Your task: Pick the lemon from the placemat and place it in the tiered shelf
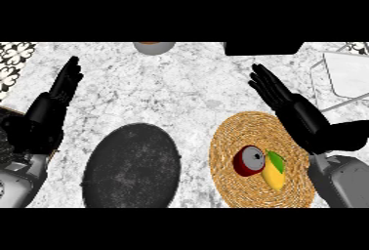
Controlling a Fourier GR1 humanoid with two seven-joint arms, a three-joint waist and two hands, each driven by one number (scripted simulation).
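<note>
Below the right hand (292, 105), fingers straight, the lemon (273, 175) lies on the mat (238, 132).
Probably light, firm and smooth-skinned; I'd wrap it across its middle. Left hand (57, 97) rests, fingers straight.

Even, bright, flat light is falling across my marble counter (180, 83), nothing is casting hard shadows or glaring, my black hands are showing almost no shading, and edges are staying undistorted.
</note>
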